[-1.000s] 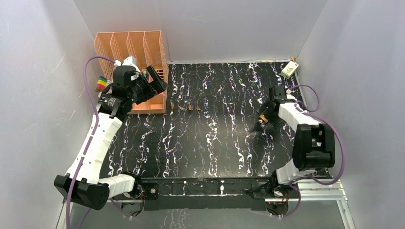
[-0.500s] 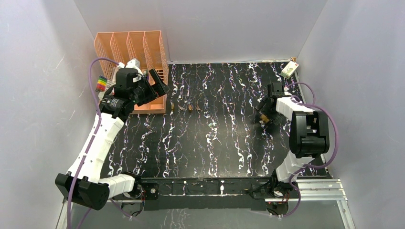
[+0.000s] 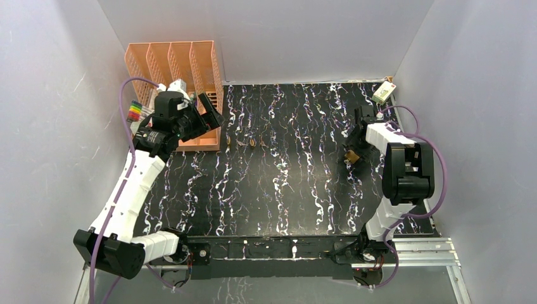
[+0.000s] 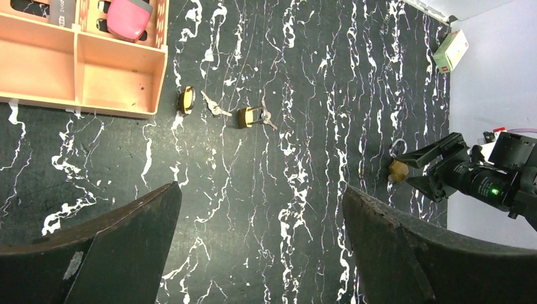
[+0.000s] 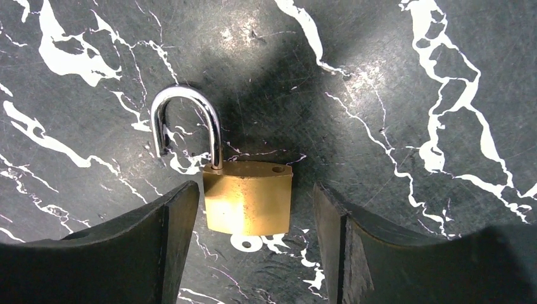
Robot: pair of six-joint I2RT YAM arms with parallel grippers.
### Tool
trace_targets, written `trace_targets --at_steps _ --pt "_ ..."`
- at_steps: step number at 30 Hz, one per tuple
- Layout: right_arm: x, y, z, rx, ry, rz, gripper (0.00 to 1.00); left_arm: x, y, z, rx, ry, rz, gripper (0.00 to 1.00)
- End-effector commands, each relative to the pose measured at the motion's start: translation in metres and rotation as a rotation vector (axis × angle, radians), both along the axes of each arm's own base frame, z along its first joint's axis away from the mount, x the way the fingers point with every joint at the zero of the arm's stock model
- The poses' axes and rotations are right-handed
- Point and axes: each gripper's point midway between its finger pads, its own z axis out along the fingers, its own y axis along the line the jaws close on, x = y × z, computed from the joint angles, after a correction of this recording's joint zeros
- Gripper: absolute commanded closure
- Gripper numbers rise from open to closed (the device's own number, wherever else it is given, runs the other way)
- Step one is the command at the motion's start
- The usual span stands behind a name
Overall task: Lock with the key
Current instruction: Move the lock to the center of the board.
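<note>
A brass padlock (image 5: 248, 199) lies flat on the black marbled table, its steel shackle (image 5: 187, 120) swung open. My right gripper (image 5: 254, 190) is open and straddles the brass body, one finger on each side. The left finger is almost against the body and the right one stands a little off. A small pale round piece with a hole (image 5: 253, 242) pokes out under the body; it may be the key's head. From above, the padlock (image 3: 350, 155) sits at the right gripper (image 3: 352, 151). My left gripper (image 4: 259, 190) hangs wide open and holds nothing, high by the orange rack (image 3: 171, 63).
Two more small padlocks (image 4: 185, 100) (image 4: 247, 116) lie with keys (image 4: 215, 106) to the right of the orange rack (image 4: 76, 69), which holds a pink item (image 4: 130, 16). A white box (image 3: 384, 92) sits at the back right corner.
The right gripper's jaws have narrowed around the padlock body, and the right arm has drawn in over it. The left arm shifted slightly and stayed open.
</note>
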Motion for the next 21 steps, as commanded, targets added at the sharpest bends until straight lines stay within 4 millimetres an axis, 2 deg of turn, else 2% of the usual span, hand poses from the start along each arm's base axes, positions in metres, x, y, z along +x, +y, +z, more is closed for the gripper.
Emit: trace_targets --at_steps 1,6,10,21 --pt "0.002 -0.009 0.002 -0.043 0.034 0.001 0.26 -0.007 0.006 0.002 0.020 -0.015 0.004 0.02" --pt "-0.001 -0.010 -0.013 -0.057 0.130 0.039 0.26 -0.010 0.008 -0.001 0.028 -0.013 0.004 0.02" --pt "-0.001 -0.011 -0.017 -0.072 0.163 0.058 0.29 -0.011 0.008 -0.002 0.028 -0.011 0.000 0.02" --pt "-0.004 -0.011 -0.006 -0.104 0.125 0.075 0.49 -0.013 0.008 -0.005 0.026 -0.005 0.000 0.02"
